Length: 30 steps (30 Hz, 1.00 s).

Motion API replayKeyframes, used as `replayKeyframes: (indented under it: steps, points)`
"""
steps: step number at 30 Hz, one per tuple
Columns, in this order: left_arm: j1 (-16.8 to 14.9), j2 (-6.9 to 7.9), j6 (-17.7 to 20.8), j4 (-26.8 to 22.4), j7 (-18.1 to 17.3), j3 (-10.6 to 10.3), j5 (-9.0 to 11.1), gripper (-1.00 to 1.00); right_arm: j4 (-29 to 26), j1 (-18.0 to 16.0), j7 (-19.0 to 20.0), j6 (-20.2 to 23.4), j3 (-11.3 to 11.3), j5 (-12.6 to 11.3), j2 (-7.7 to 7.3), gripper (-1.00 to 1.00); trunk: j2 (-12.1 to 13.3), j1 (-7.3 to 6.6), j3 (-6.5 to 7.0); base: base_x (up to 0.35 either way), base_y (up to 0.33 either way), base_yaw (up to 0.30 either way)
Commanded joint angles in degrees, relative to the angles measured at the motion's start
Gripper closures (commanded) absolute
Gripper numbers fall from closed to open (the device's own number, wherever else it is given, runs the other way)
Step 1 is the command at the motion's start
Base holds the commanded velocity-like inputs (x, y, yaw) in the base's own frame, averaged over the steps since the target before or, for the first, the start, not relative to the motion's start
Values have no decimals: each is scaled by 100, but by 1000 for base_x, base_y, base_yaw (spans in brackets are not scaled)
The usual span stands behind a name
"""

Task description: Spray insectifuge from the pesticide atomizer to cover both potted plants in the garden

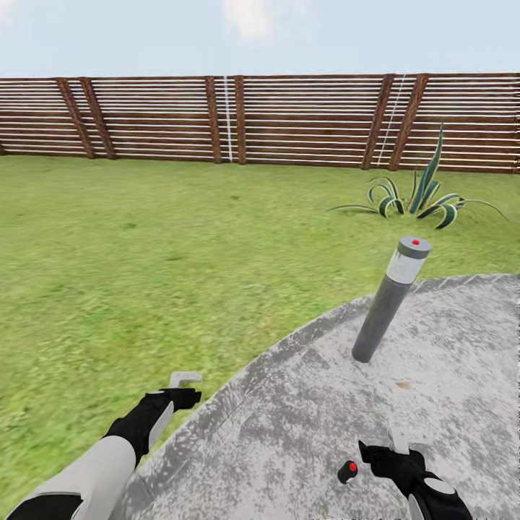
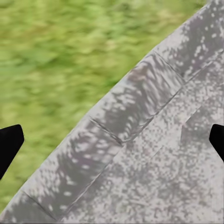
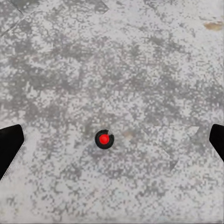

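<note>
The pesticide atomizer (image 1: 348, 471) stands on the mottled-grey patio (image 1: 303, 433) of the garden, a small dark body with a red top. In the right wrist view the atomizer (image 3: 104, 139) is seen from straight above as a dark ring around a red centre. My right gripper (image 1: 404, 439) hangs open just right of it and above it, with the fingertips (image 3: 10, 144) wide apart and nothing between them. My left gripper (image 1: 185, 378) is open over the patio's edge, where paving meets the lawn (image 2: 56, 56). The potted plants are out of view.
A tall grey bollard lamp (image 1: 390, 300) with a red dot on its cap rises from the patio ahead of my right arm. A striped agave clump (image 1: 422, 198) grows in the grass beyond it. A brown slatted fence (image 1: 253, 119) closes the far side of the lawn.
</note>
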Motion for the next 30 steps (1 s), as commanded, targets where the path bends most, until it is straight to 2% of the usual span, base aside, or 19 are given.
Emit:
replayKeyframes:
  steps: [1, 15, 20, 25, 30]
  points:
    - [1, 0, 32, -12, 3, -1, 3, -100, -9, -3, -1, 33, 0, 0, -2, -100, -2, -1, -2, 0, 249, -206]
    - [1, -6, 46, -12, 3, -10, -30, -100, -9, -3, -1, 33, -1, 0, 12, -100, -2, -1, 27, 7, 40, -238]
    - [1, -11, 50, -12, 3, -9, -11, -100, -9, -3, -1, 33, -13, 0, 1, -100, -2, -1, 39, 246, 0, -258]
    - [1, -24, 50, -12, 3, -16, -34, -100, -7, -3, -1, 33, -172, -5, -1, -100, -2, -1, 50, 299, 0, -258]
    - [-24, -35, 50, -12, 3, -18, -40, -100, -9, -3, -1, 33, -416, -40, 5, -100, -2, -1, 62, 72, 0, -258]
